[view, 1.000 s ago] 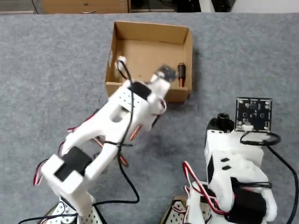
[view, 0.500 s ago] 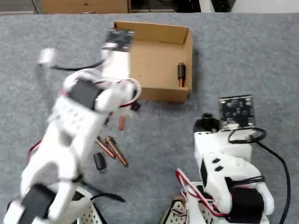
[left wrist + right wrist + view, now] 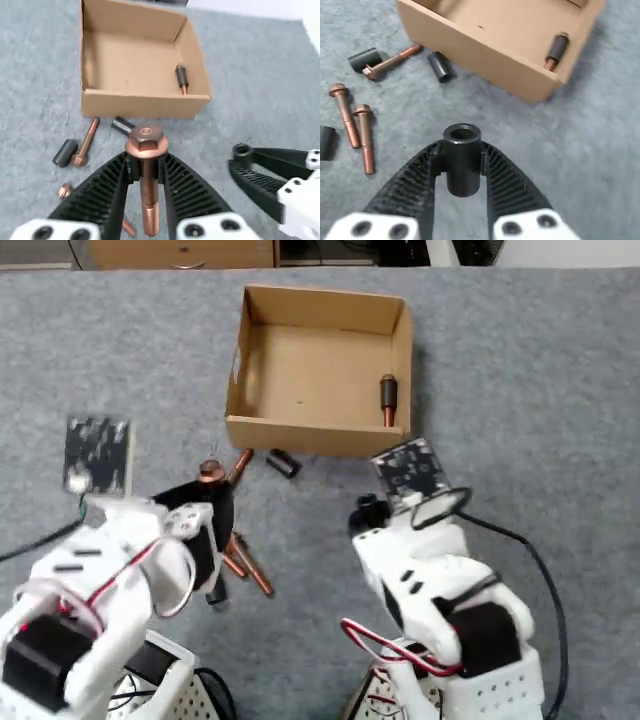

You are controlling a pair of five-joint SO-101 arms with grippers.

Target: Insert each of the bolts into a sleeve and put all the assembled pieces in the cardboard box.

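Left wrist view shows the left claw [image 3: 146, 167] pinching a copper bolt [image 3: 145, 142] just under its head, with the head up. The right claw [image 3: 462, 155] is pinching a black sleeve [image 3: 462, 172] with its hole facing up. The two claws are apart, on the near side of the cardboard box [image 3: 300, 435], which sits at the far middle of the grey table [image 3: 520, 370]. One finished piece [image 3: 388, 400] lies in the box by its right wall. Loose bolts [image 3: 366, 137] and loose sleeves [image 3: 440, 66] lie on the table near the box. I think the bolt tip could miss the hole, bump the rim and knock the sleeve out of the claw. The bolt could also tip sideways, because only a small part is held. I can read no words or labels anywhere.
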